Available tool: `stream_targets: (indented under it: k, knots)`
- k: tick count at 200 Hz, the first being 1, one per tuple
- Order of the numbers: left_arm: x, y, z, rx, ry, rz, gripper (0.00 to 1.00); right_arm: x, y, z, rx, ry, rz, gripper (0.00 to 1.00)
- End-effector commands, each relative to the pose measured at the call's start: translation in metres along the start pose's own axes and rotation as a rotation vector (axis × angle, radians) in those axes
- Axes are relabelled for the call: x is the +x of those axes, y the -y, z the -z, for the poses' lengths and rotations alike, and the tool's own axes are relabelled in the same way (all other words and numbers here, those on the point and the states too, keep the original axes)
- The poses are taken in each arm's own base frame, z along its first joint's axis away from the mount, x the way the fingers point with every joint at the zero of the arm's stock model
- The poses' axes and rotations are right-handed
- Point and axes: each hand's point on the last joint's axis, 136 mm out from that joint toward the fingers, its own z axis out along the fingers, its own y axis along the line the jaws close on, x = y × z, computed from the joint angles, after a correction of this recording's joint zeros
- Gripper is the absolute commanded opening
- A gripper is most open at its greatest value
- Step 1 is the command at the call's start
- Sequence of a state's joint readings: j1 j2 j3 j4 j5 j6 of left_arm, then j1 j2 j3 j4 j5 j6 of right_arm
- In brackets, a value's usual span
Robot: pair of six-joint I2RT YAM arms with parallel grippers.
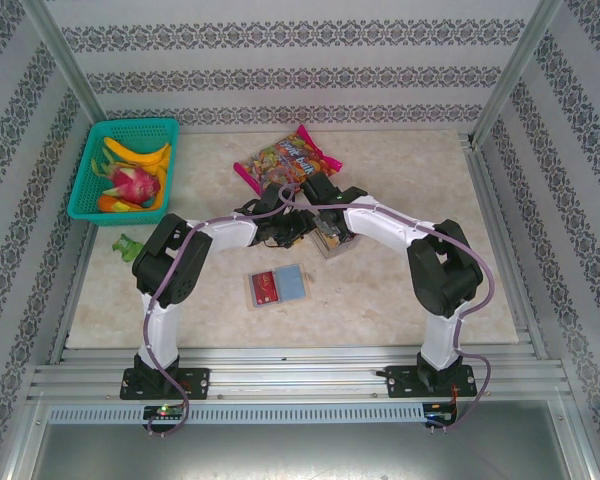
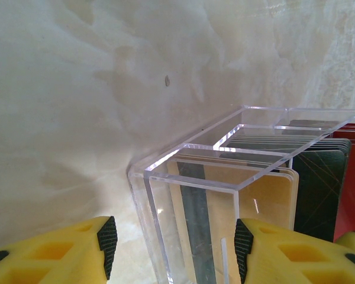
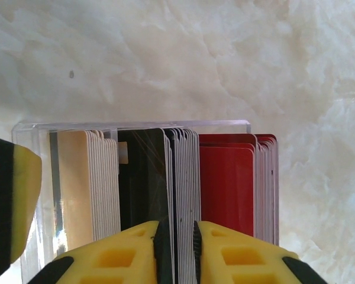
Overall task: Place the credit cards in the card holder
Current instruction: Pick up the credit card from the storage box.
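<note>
The cards [image 3: 225, 183] stand on edge in a clear rack [image 3: 130, 125] mid-table [image 1: 400, 310], with the holder [image 1: 277, 287] lying flat near the rack's 7 o'clock in the top view. The right gripper [image 3: 176, 248] is nearly closed, poised over a few cards mid-stack. The left gripper [image 2: 173, 245] gapes wide astride the rack's end.

Both arms meet over the middle of the table [image 1: 410, 170], so the clear rack [image 3: 130, 126] is hemmed in. The left gripper [image 2: 174, 248] stands spread wide around one end corner, and the right gripper [image 3: 178, 248] is poised over a few of the credit cards [image 3: 225, 183], with packed cards tight on either side. Nearer the bases, the card holder [image 1: 277, 286] lies with bare table all round. The right half is free. The candy bag [image 1: 287, 160] lies just behind the arms, and a green basket [image 1: 128, 170] takes the far left corner.
</note>
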State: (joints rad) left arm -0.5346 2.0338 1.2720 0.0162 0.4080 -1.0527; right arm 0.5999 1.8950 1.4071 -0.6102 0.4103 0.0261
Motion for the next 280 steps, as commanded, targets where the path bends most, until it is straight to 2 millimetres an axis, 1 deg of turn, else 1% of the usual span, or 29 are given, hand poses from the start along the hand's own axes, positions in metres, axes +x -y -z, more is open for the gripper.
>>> stream_targets:
  k: [1, 34, 55, 105, 135, 145, 180, 191, 198, 207, 233, 261, 280]
  knots:
    - [-0.002, -0.008, -0.006, -0.014, -0.005, 0.009, 0.58, 0.003, -0.005, -0.01, -0.008, -0.033, 0.007, 0.26]
    - [-0.001, -0.01, -0.011, -0.012, -0.014, 0.017, 0.58, 0.007, -0.003, -0.019, 0.033, -0.055, 0.024, 0.27]
    - [0.0, -0.012, -0.012, -0.017, -0.017, 0.021, 0.58, 0.008, 0.0, -0.019, 0.065, -0.056, 0.036, 0.27]
    - [0.0, -0.013, -0.012, -0.02, -0.019, 0.021, 0.58, -0.001, 0.009, -0.003, 0.116, 0.0, 0.034, 0.22]
    - [0.001, -0.014, -0.012, -0.022, -0.019, 0.021, 0.58, -0.003, 0.013, 0.002, 0.12, 0.013, 0.027, 0.19]
    - [0.001, -0.015, -0.013, -0.023, -0.02, 0.022, 0.58, -0.003, 0.012, 0.002, 0.116, 0.012, 0.027, 0.16]
    - [0.001, -0.013, -0.012, -0.02, -0.018, 0.021, 0.57, -0.002, 0.011, 0.002, 0.114, 0.01, 0.03, 0.13]
    - [0.001, -0.013, -0.012, -0.021, -0.02, 0.02, 0.58, -0.002, 0.011, 0.003, 0.112, 0.012, 0.029, 0.09]
    - [0.001, -0.013, -0.011, -0.02, -0.019, 0.021, 0.57, -0.002, 0.012, 0.004, 0.112, 0.014, 0.026, 0.09]
    - [0.001, -0.013, -0.011, -0.019, -0.019, 0.019, 0.57, -0.003, 0.011, 0.007, 0.111, 0.015, 0.027, 0.08]
    - [0.0, -0.012, -0.01, -0.019, -0.017, 0.018, 0.57, -0.004, 0.009, 0.016, 0.073, 0.026, 0.008, 0.02]
    - [0.0, -0.009, -0.007, -0.015, -0.014, 0.012, 0.57, -0.005, 0.003, 0.028, 0.003, 0.037, -0.034, 0.02]
    - [-0.001, -0.008, -0.006, -0.014, -0.01, 0.009, 0.57, -0.004, -0.007, 0.03, -0.061, 0.029, -0.064, 0.02]
